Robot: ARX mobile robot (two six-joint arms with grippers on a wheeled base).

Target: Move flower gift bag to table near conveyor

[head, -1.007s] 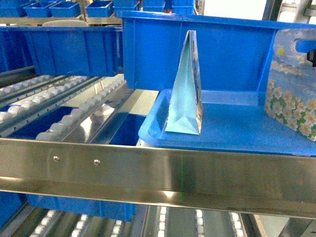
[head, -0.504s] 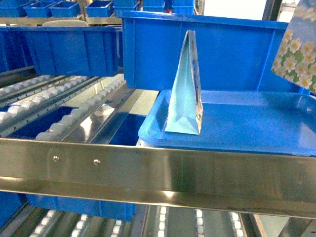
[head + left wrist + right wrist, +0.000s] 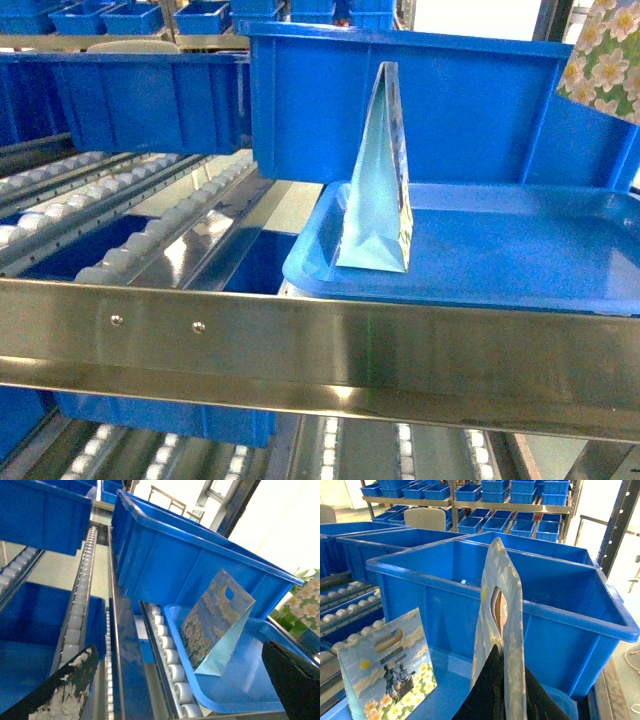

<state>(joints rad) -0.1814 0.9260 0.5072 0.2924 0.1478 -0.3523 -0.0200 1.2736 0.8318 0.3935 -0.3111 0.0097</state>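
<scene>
My right gripper (image 3: 509, 662) is shut on the edge of a flower gift bag (image 3: 497, 615), which hangs in the air above the blue tray (image 3: 500, 250). In the head view only the bag's lower corner (image 3: 605, 60) shows at the top right. A second gift bag with the same flower print (image 3: 378, 190) stands upright on the tray's left part (image 3: 212, 622). My left gripper (image 3: 177, 652) is open and holds nothing, low in front of the conveyor's white rollers (image 3: 170, 655). The table is out of view.
A large blue bin (image 3: 470, 110) stands right behind the tray. A shiny steel rail (image 3: 320, 350) crosses the front. Sloped roller lanes (image 3: 150, 220) run on the left, with more blue bins (image 3: 140, 100) above them and on back shelves (image 3: 520, 510).
The held gift bag has risen off the tray and moved up and right, almost out of the head view. The standing bag and left gripper have not moved.
</scene>
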